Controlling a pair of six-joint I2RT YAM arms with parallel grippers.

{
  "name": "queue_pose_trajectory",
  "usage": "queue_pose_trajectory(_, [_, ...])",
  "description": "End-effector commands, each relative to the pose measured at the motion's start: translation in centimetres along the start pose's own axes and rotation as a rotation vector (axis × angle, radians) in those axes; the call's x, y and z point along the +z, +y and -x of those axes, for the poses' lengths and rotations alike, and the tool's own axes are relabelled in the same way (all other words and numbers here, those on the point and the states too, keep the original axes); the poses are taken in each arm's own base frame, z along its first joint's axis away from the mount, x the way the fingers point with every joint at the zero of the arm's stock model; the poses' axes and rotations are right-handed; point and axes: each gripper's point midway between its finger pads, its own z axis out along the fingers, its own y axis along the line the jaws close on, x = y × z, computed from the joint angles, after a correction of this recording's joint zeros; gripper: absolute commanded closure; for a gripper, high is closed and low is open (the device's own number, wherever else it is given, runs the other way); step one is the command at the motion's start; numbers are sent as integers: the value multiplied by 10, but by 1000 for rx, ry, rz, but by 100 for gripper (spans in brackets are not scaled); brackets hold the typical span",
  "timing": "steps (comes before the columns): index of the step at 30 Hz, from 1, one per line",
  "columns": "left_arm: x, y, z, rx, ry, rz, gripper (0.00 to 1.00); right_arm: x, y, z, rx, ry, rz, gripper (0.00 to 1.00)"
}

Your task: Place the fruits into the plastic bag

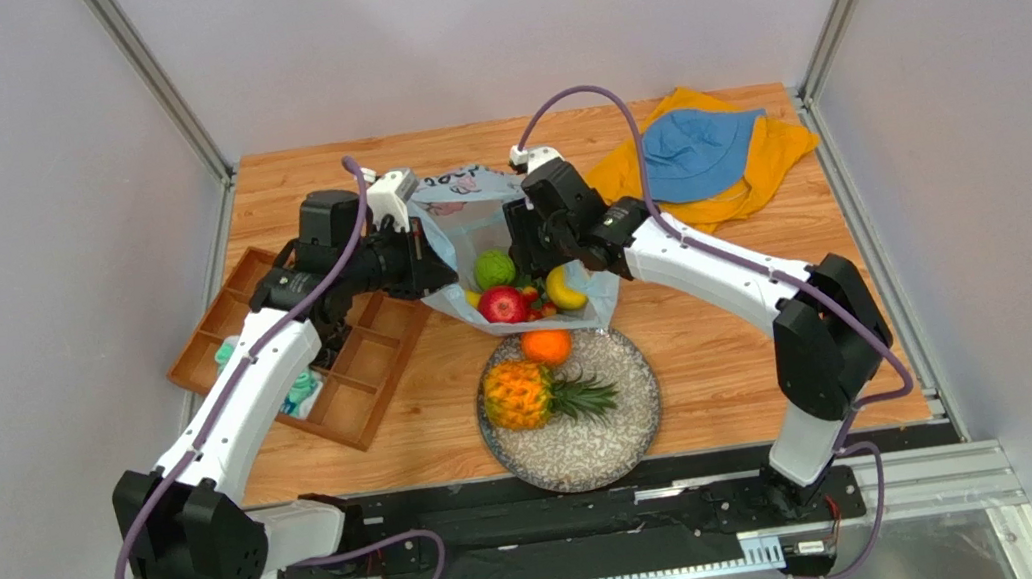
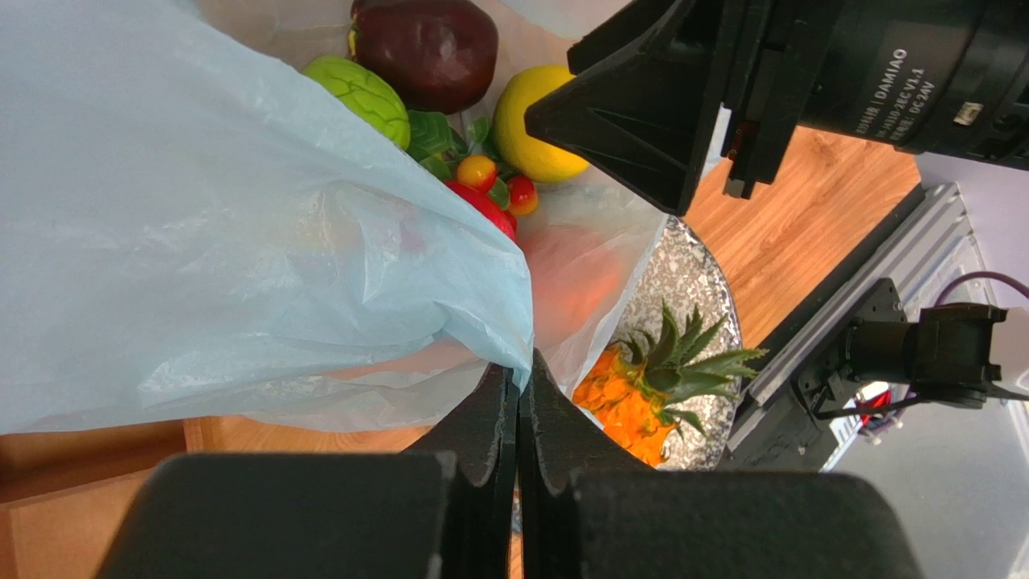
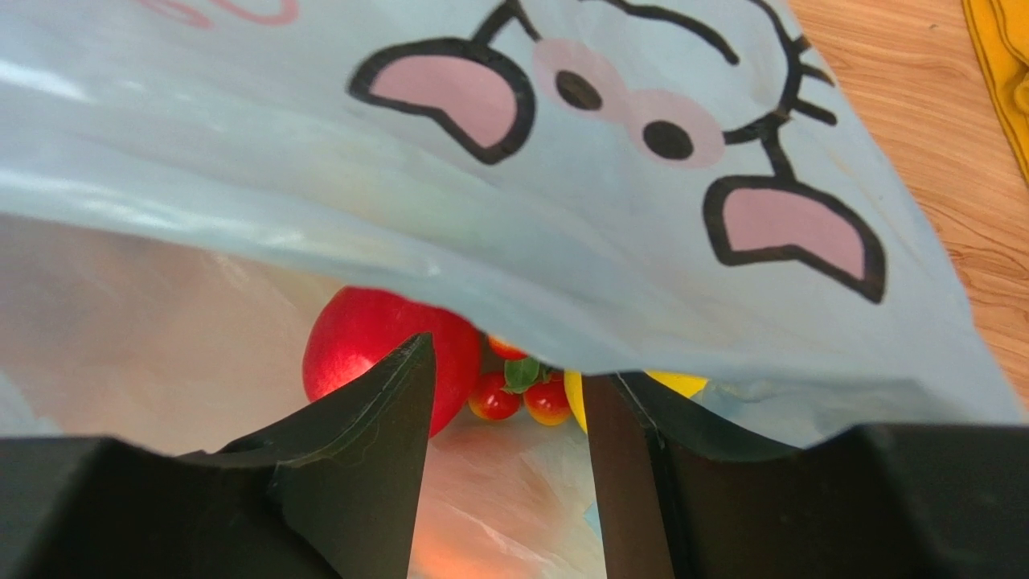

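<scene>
The light blue plastic bag (image 1: 462, 206) lies mid-table, its mouth toward the plate. Inside it are a green cabbage (image 1: 494, 269), a red apple (image 1: 505, 305) and a yellow banana (image 1: 566, 289). The left wrist view also shows a dark maroon fruit (image 2: 425, 48) inside. My left gripper (image 2: 522, 362) is shut on the bag's edge. My right gripper (image 3: 507, 374) is open in the bag's mouth, with the upper layer draped over one finger. The orange (image 1: 546, 348) and pineapple (image 1: 530, 397) sit on the speckled plate (image 1: 604, 436).
A wooden compartment tray (image 1: 303, 350) lies at the left under my left arm. A blue hat (image 1: 700, 150) on a yellow cloth (image 1: 778, 162) lies at the back right. Small red cherry-like fruits (image 3: 519, 392) are in the bag.
</scene>
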Motion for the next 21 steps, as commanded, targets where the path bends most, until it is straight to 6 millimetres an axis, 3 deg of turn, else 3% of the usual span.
queue_pose_trajectory(1, [-5, -6, 16, 35, -36, -16, 100, -57, 39, 41, -70, -158, 108, 48])
queue_pose_trajectory(3, [-6, -7, 16, 34, -37, -18, 100, -77, 44, 38, -90, -190, 109, 49])
queue_pose_trajectory(6, [-7, -8, 16, 35, -38, -21, 100, -89, 53, 16, -100, -176, 139, 48])
queue_pose_trajectory(7, [-7, -8, 17, 33, -41, -21, 100, -102, 58, 14, -88, -193, 166, 48])
queue_pose_trajectory(10, [-8, -9, 17, 35, -42, -24, 100, -109, 61, -12, -62, -158, 213, 47])
queue_pose_trajectory(16, [-8, -10, 17, 38, -45, -26, 100, -96, 54, -70, -18, -23, 234, 50])
queue_pose_trajectory(21, [-9, -10, 18, 39, -48, -27, 100, -88, 50, -91, 0, 23, 216, 53])
